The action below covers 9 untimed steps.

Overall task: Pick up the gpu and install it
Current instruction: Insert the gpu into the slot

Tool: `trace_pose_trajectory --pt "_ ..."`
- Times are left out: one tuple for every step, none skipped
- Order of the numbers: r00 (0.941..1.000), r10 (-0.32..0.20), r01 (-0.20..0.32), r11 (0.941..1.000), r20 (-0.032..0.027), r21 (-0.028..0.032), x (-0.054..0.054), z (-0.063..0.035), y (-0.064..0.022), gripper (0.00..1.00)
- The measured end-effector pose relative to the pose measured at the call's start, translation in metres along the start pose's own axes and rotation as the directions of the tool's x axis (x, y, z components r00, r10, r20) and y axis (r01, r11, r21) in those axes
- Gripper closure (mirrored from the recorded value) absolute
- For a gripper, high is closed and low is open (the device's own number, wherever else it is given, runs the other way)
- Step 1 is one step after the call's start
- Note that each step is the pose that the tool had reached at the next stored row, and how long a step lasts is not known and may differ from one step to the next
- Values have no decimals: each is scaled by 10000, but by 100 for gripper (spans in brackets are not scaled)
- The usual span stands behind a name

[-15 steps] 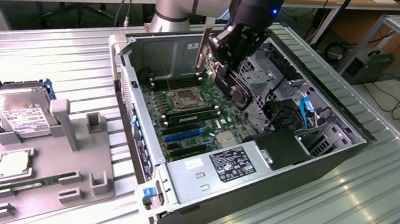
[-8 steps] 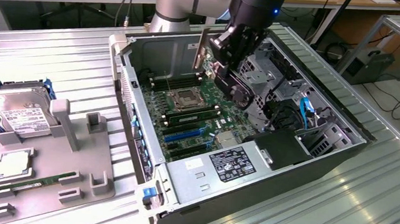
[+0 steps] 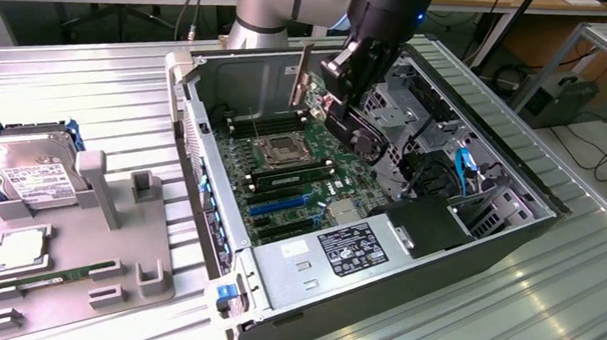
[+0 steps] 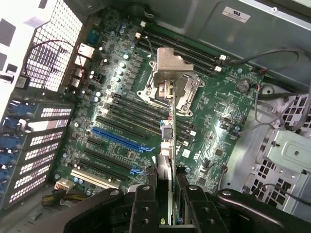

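My gripper (image 3: 331, 98) hangs over the open computer case (image 3: 219, 76), shut on the gpu (image 3: 301, 74). The gpu is a thin dark card held upright on edge, with its metal bracket strip towards the exterior view's left. In the wrist view the gpu (image 4: 166, 145) appears edge-on between my two black fingers (image 4: 145, 206), above the green motherboard (image 4: 218, 131). Its free end lies over the CPU socket (image 4: 170, 85). The card is above the board and not touching it.
The slot-bracket wall (image 4: 34, 145) of the case stands beside the expansion slots. A power supply (image 3: 335, 252) and a drive cage (image 3: 409, 113) crowd the case. Outside it, on the exterior view's left, a grey fixture (image 3: 153, 256) holds a hard drive (image 3: 25, 171) and a green RAM stick (image 3: 50, 276).
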<state>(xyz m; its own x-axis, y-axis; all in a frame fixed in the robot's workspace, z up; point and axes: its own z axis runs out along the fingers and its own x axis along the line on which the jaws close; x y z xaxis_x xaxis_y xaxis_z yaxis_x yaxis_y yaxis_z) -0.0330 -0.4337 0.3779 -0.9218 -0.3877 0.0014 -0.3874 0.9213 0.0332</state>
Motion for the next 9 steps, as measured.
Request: trace_pose_trajectory --pt "10000 -87 87 10000 -3 0 0 0 0 74" --pt "9999 -169 169 9999 -6 0 0 0 0 74" --pt "9997 -260 260 9997 -9 0 0 0 0 74" --pt "9993 -374 374 9993 -13 1 0 0 0 74" --pt "9990 -455 455 9990 -15 1 0 0 0 74" --pt "9985 -543 543 9985 -18 0 0 0 0 74" --pt "9980 -630 630 9980 -21 0 0 1 0 74" --pt "9974 -727 727 9974 -24 0 0 1 0 74" --pt "9967 -806 806 9967 -27 0 0 1 0 74"
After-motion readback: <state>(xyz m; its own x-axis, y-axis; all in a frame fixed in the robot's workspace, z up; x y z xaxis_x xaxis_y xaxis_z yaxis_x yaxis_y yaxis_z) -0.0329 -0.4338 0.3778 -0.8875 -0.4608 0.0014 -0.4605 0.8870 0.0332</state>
